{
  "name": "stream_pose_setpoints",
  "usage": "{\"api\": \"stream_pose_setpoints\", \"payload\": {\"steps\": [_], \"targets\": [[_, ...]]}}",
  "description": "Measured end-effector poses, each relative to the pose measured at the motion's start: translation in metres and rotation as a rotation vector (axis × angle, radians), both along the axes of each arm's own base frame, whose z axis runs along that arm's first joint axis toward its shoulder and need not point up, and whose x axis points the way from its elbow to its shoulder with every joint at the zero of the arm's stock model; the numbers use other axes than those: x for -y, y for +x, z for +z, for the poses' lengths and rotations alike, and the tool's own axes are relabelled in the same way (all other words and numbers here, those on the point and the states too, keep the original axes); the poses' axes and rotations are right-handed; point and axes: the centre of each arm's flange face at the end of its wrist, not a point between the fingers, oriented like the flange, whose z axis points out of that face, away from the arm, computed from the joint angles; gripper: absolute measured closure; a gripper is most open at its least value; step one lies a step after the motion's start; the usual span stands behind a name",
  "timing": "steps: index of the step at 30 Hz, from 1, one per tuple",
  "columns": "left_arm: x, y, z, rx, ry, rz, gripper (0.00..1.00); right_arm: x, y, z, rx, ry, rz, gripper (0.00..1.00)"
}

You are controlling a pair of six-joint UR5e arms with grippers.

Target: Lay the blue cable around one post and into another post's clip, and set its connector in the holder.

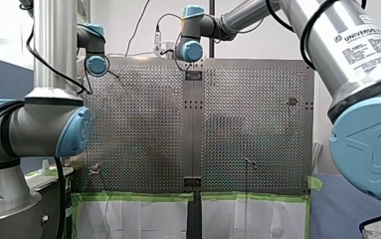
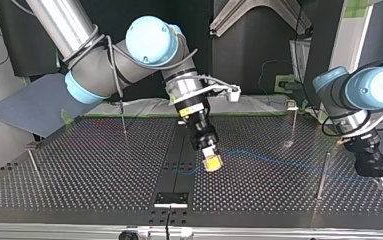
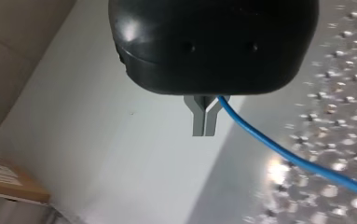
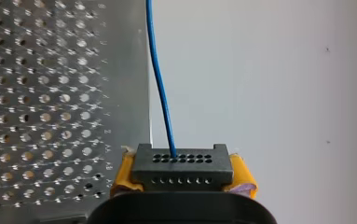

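R claw (image 2: pixel 212 163) sits over mid bench (image 2: pixel 79 170) in top view, tilted down; in R wrist view its yellow pads (image 4: pixel 124 173) are clamped on both sides of the black connector (image 4: pixel 181 169), so it's holding that; the blue cable (image 4: pixel 160 84) exits the connector's top face and runs straight ahead, away from the claw, along the edge of the perforated plate.

L claw (image 3: pixel 205 122) is pinched narrow; metal fingers are together w/ the cable coming out from between them, just at their base, then trailing off to one side over the bench.

Top view: cable spans from R claw across to L claw (image 2: pixel 381 181) at view's right, passing close by a thin post (image 2: pixel 322 175); which side of the post it passes, can't tell.
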Motion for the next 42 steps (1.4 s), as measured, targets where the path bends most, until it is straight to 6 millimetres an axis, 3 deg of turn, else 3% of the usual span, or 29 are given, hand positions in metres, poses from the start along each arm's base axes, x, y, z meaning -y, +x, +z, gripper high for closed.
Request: {"api": "stream_pose_setpoints", "payload": {"steps": [10, 20, 25, 32, 42], "targets": [[-0.007, 0.022, -0.032, -0.034, -0.017, -0.027, 1.0, 0.008, 0.002, 0.031, 0.045, -0.027, -0.029, 1.0], [-0.013, 0.022, -0.04, -0.044, -0.021, -0.023, 1.0, 0.008, 0.0, 0.026, 0.009, -0.006, -0.055, 1.0], [-0.008, 0.025, -0.053, -0.058, -0.015, -0.057, 1.0, 0.009, -0.001, 0.02, -0.009, 0.011, -0.072, 1.0], [0.0, 0.036, -0.082, -0.106, -0.02, -0.103, 1.0, 0.019, 0.0, -0.004, -0.052, 0.05, -0.109, 1.0], [-0.001, 0.039, -0.087, -0.087, -0.054, -0.118, 1.0, 0.033, 0.002, -0.061, -0.157, 0.125, -0.147, 1.0]]}}
